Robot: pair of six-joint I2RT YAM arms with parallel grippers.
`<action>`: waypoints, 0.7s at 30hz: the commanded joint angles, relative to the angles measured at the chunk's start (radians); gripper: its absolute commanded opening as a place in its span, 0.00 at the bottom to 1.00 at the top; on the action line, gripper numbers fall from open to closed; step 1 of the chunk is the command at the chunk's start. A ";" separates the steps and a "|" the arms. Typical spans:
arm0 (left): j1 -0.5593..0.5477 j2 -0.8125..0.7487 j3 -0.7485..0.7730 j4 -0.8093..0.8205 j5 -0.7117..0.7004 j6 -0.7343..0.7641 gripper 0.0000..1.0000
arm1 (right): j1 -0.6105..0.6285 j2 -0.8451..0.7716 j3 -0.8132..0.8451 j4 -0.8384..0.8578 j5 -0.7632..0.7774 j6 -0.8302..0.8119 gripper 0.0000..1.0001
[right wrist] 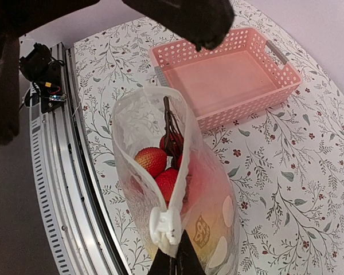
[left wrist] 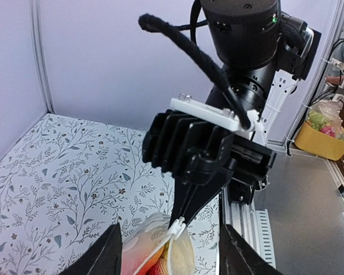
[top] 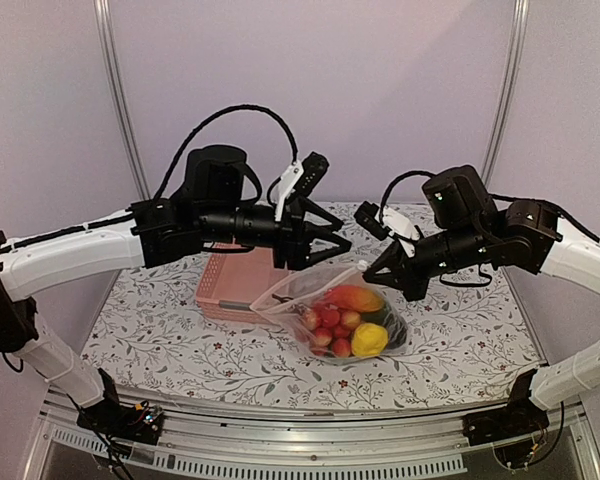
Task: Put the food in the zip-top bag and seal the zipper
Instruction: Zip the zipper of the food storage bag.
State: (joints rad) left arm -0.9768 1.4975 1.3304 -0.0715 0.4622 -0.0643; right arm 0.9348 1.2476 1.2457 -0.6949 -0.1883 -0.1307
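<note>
Near the middle of the flower-printed table [top: 180,330], just in front of the pink slotted basket [right wrist: 241,112]: the zip-top bag [top: 285,300], bottom resting on the tabletop, one end of its mouth lifted. Inside it, all the food [top: 342,322] in view: red round ones [right wrist: 151,161] uppermost, a yellow one [top: 368,340] at the near side, a red-orange piece [top: 355,297] behind, a dark green one [top: 392,326] against the right wall. Seen from the right wrist, mouth gaping wide, the zipper [right wrist: 117,143] unpressed along nearly its whole run, a white slider [right wrist: 162,225] sitting at the near end. Clamped tight on the bag's rim just below that slider: the right gripper [right wrist: 175,259], fingertips meeting with plastic pinched between them. Spread wide and grasping nothing: the left gripper [left wrist: 173,255], hanging above the table opposite the right one, by the bag's mouth in the top view. From the left wrist, the bag's top and the slider showing between its two parted fingers; touching the plastic or not, cannot tell.
</note>
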 commanded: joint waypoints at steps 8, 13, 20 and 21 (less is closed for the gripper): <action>0.008 0.124 0.012 0.036 0.131 0.092 0.50 | -0.003 0.013 0.066 -0.010 -0.031 -0.011 0.00; 0.009 0.152 0.029 0.034 0.145 0.093 0.34 | -0.004 0.016 0.067 -0.016 -0.033 -0.011 0.00; 0.015 0.167 0.033 0.030 0.173 0.094 0.19 | -0.003 0.022 0.069 -0.018 -0.024 -0.012 0.00; 0.017 0.168 0.035 0.030 0.176 0.093 0.17 | -0.004 0.023 0.069 -0.017 -0.021 -0.012 0.00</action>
State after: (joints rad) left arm -0.9760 1.6447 1.3434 -0.0418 0.6041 0.0227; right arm 0.9348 1.2655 1.2819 -0.7273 -0.1986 -0.1341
